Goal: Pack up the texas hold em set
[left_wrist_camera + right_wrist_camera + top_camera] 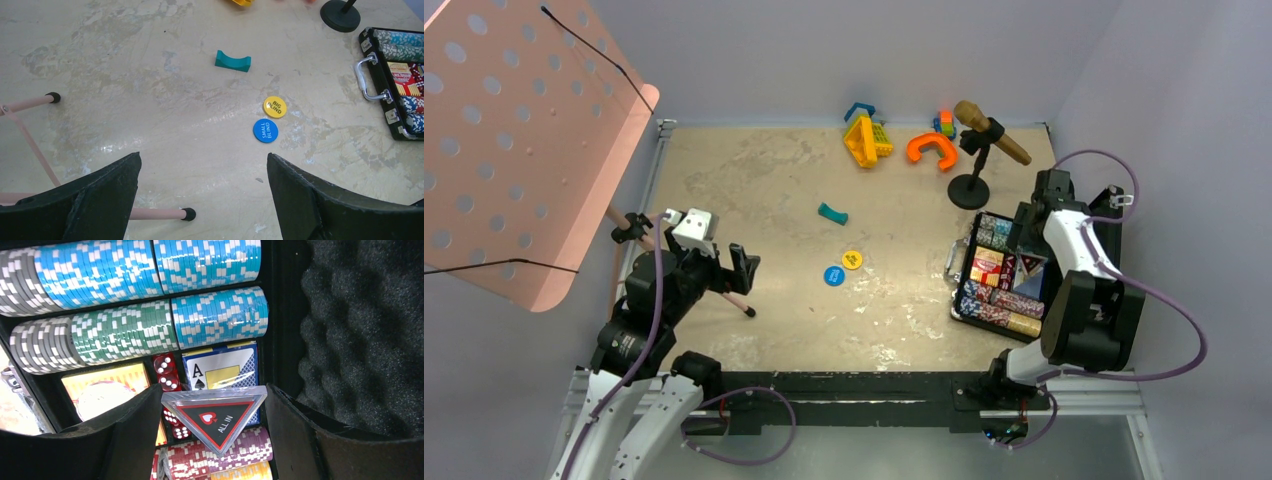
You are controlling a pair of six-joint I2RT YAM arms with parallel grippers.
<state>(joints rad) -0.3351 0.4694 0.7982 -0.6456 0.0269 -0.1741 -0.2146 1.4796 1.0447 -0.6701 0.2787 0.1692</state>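
The black case (pixel 964 278) of the texas hold em set lies open at the right, with chip rows (pixel 150 270), red dice (pixel 166 372) and a card deck (pixel 222 367) inside, and foam lining (pixel 360 330) in its lid. My right gripper (pixel 214 390) hovers over it, its fingers touching both corners of the clear triangular ALL IN token (pixel 217 420). A yellow BIG BLIND token (pixel 275 106) and a blue SMALL BLIND token (pixel 265 130) lie side by side mid-table. At the left, apart from them, my left gripper (pixel 204 156) is open with nothing in it.
A teal curved piece (pixel 233 60) lies beyond the tokens. Orange (pixel 932 148) and yellow (pixel 864 140) toys sit at the back. A microphone stand (pixel 969 190) rises behind the case. The pink music stand (pixel 524 140) has its feet (pixel 187 214) by my left gripper.
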